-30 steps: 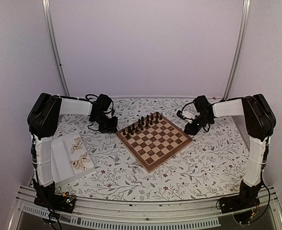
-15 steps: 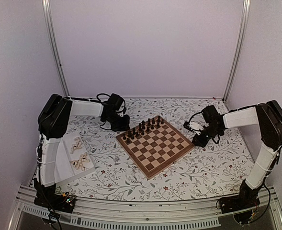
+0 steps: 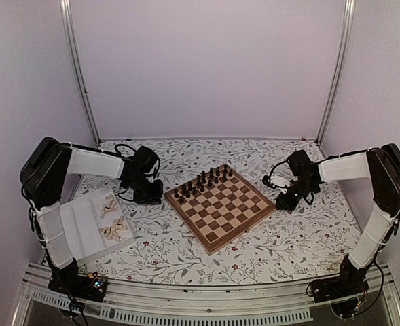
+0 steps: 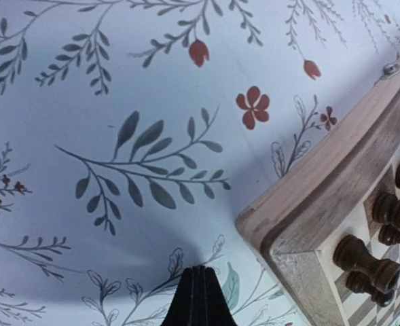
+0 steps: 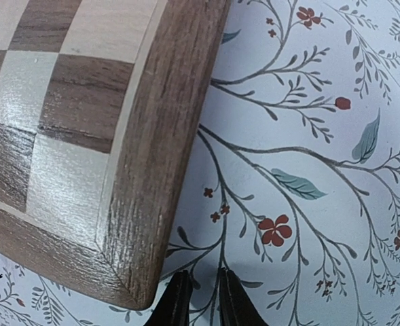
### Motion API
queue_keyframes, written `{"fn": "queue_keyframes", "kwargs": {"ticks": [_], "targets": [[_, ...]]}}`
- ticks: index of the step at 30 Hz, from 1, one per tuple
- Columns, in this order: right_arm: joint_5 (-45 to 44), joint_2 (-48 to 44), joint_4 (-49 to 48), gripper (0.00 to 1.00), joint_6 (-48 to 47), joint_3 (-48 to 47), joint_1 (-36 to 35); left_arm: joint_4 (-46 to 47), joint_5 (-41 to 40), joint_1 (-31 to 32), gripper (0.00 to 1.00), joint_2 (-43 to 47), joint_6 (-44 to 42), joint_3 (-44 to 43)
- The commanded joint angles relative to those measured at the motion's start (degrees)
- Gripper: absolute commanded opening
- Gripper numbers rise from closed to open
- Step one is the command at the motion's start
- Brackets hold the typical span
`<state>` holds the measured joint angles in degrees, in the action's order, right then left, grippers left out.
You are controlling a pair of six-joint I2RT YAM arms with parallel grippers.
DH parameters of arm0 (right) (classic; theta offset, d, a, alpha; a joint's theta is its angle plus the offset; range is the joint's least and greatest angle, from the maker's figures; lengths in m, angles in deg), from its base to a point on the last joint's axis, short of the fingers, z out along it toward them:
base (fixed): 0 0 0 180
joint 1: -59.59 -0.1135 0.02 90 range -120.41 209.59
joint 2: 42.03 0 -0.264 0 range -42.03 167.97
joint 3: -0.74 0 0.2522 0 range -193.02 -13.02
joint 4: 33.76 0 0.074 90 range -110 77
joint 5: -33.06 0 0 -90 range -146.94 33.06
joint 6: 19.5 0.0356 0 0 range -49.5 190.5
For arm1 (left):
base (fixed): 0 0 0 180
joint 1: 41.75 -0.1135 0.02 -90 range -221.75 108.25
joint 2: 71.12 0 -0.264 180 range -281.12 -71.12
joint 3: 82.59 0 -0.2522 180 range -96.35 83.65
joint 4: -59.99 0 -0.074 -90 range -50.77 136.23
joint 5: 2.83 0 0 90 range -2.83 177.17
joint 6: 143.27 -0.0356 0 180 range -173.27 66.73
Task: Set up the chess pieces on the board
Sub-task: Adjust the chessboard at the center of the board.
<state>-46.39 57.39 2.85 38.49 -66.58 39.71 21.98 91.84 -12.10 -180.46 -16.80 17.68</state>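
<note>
Cream chess pieces [image 3: 113,219] lie heaped in the white tray [image 3: 77,234], near-left of the left gripper [image 3: 147,195], which is shut, empty and nearer; right gripper [image 3: 286,202], barely parted, empty, sits beside the board [image 3: 220,202].

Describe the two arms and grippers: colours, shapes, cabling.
Both arms match: white tubular links joined by bulky black housings, on black bases. The left arm and right arm each carry looping black cables at the wrist. The left gripper and right gripper have slim, dark, tapered fingers. No markings are legible.
</note>
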Motion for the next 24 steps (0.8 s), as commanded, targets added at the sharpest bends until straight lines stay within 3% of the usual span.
{"fn": "queue_keyframes", "kwargs": {"ticks": [1,11,20,24], "targets": [[-2.51,2.65,1.25,0.18,-0.01,-2.92,-0.24,1.82,2.11,3.29,0.00,-2.56,2.00,0.24],[4.98,2.68,1.88,0.19,-4.57,-1.27,-3.14,5.54,3.37,4.56,0.00,-11.50,1.18,-10.48],[-0.60,-3.87,3.07,0.18,-4.60,5.92,-3.55,6.48,6.89,7.04,0.00,-17.64,0.83,-19.24],[-2.27,-5.64,3.57,0.18,-3.88,6.35,-2.28,2.74,4.26,6.89,0.00,-16.75,-0.48,-21.29]]}}
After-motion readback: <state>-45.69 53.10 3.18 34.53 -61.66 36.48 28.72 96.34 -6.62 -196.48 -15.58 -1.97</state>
